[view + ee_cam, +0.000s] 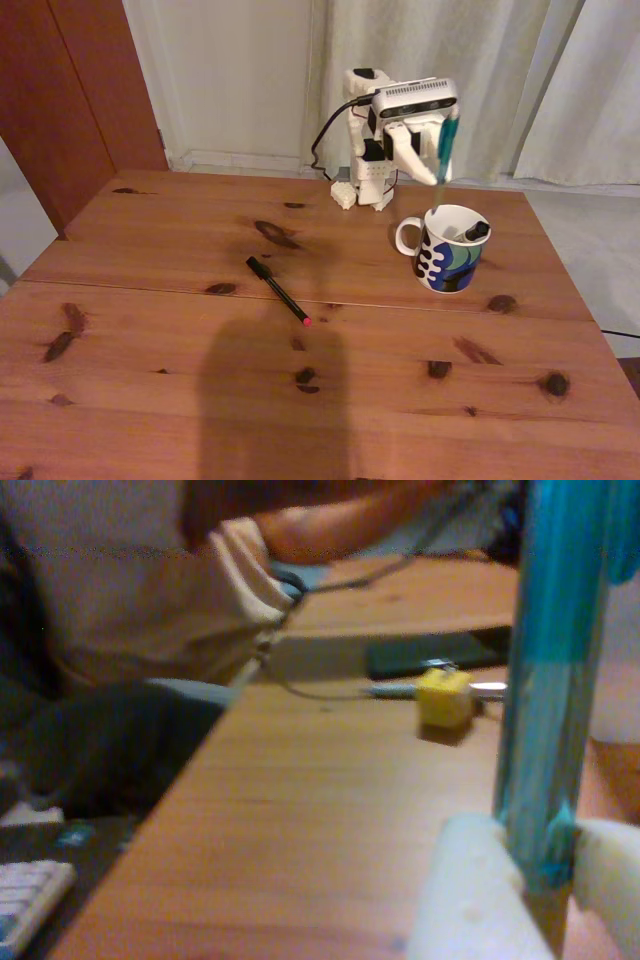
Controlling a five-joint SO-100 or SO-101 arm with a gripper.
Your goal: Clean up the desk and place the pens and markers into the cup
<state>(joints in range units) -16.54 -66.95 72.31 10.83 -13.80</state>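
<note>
My gripper [440,165] hangs above the cup [448,250] at the back right of the desk [200,350], shut on the teal-green pen [445,150]. The pen stands nearly upright, its lower tip just over the cup's rim. A black cap of a marker [477,231] pokes out of the cup on the right side. The thin black pen with a red tip [277,290] lies diagonally on the desk, left of the cup. In the wrist view the teal pen [555,680] rises between the two white fingers [470,890].
The arm's white base [365,185] stands at the desk's far edge with a black cable. In the wrist view a person's arm and shirt [130,580] show at the left, a yellow block [442,697] and a dark flat device [440,652] lie on a wooden surface.
</note>
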